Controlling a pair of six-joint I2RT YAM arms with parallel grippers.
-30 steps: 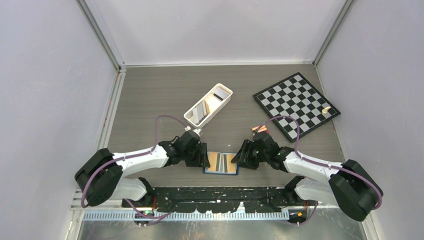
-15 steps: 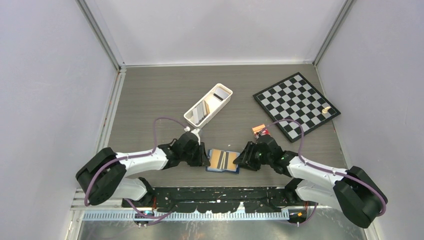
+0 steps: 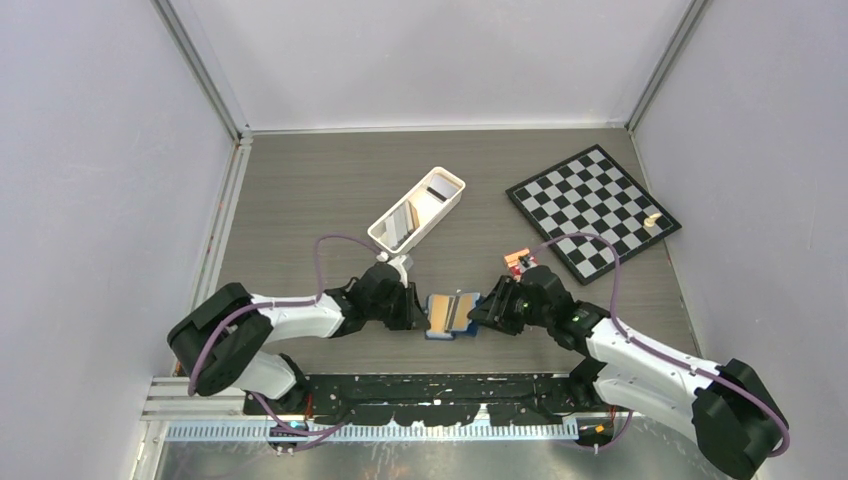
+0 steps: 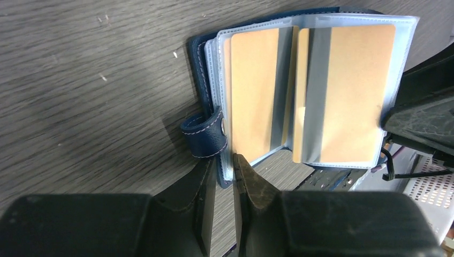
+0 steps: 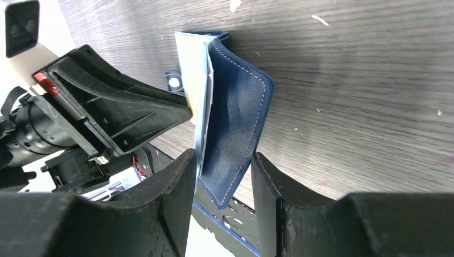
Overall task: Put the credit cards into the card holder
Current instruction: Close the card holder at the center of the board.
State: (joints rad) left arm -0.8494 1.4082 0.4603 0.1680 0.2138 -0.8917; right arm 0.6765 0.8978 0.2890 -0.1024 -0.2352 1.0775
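Note:
The card holder (image 3: 452, 314), navy with clear sleeves inside, hangs half-folded between both grippers near the table's front edge. Tan credit cards (image 4: 257, 91) sit in its sleeves, one on each page. My left gripper (image 4: 225, 160) is shut on the holder's left cover edge, just below the clasp strap (image 4: 206, 134). My right gripper (image 5: 224, 156) is shut on the right navy flap (image 5: 235, 123), which bows between its fingers. In the top view the left gripper (image 3: 415, 310) and right gripper (image 3: 482, 310) face each other across the holder. More credit cards (image 3: 405, 215) stand in the white tray.
The long white tray (image 3: 437, 222) lies diagonally behind the grippers. A chessboard (image 3: 592, 207) with a small pale piece (image 3: 652, 220) is at the back right. A red-orange pack (image 3: 518, 260) lies by the board's near corner. The arm bases' rail runs along the near edge.
The holder lay open and flat a second ago. The left gripper has pushed in from the side and the right one has risen, both closing on its edges, and its right half now stands tilted up and narrower.

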